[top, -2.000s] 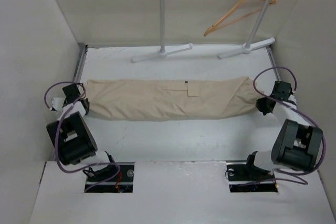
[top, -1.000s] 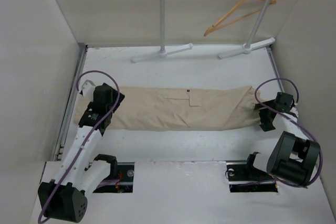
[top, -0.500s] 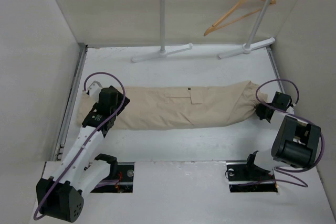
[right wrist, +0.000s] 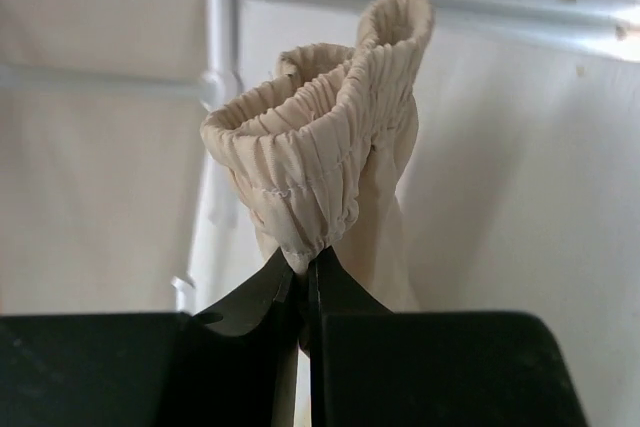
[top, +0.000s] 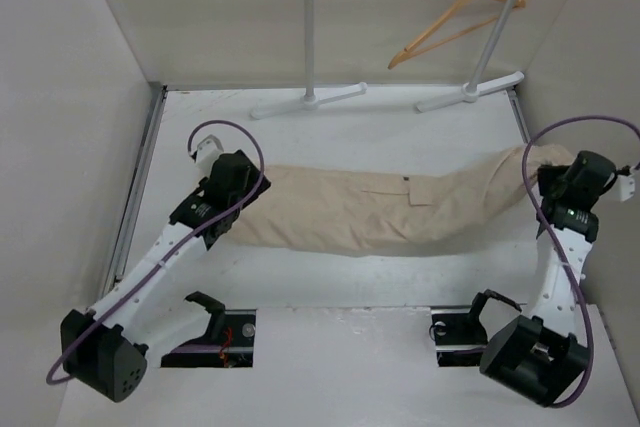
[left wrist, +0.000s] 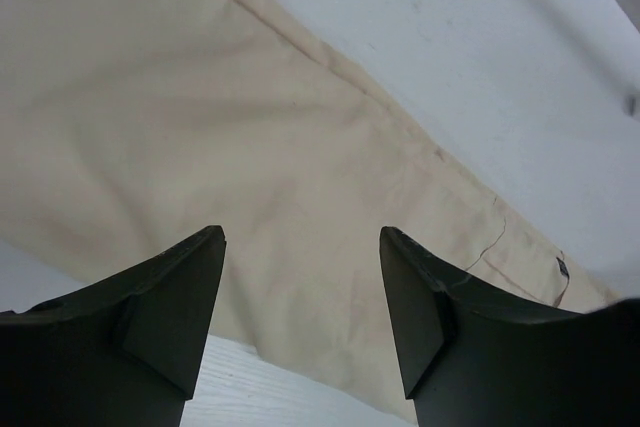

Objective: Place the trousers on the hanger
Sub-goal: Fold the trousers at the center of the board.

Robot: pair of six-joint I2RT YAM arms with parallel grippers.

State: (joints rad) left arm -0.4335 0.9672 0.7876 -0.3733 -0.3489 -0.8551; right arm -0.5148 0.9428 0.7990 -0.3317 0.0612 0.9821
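Observation:
The beige trousers (top: 380, 209) lie stretched across the table, legs to the left and waist to the right. My right gripper (top: 553, 180) is shut on the gathered elastic waistband (right wrist: 325, 137) and holds that end raised off the table; in the right wrist view its jaws (right wrist: 310, 265) pinch the fabric's lower fold. My left gripper (top: 228, 203) hovers open over the leg end, and in the left wrist view the cloth (left wrist: 250, 137) spreads beneath its spread fingers (left wrist: 300, 292), which hold nothing. The wooden hanger (top: 455, 22) hangs on the rack at the back right.
The white clothes rack (top: 310, 37) stands at the back, its feet (top: 308, 102) resting on the table behind the trousers. Plain walls close in both sides. Bare white table (left wrist: 480, 57) lies beyond the trousers' far edge.
The right gripper has shut on the waistband and lifted it up and to the right, dragging the trousers rightward. The left arm has followed to the right over the leg end, now open.

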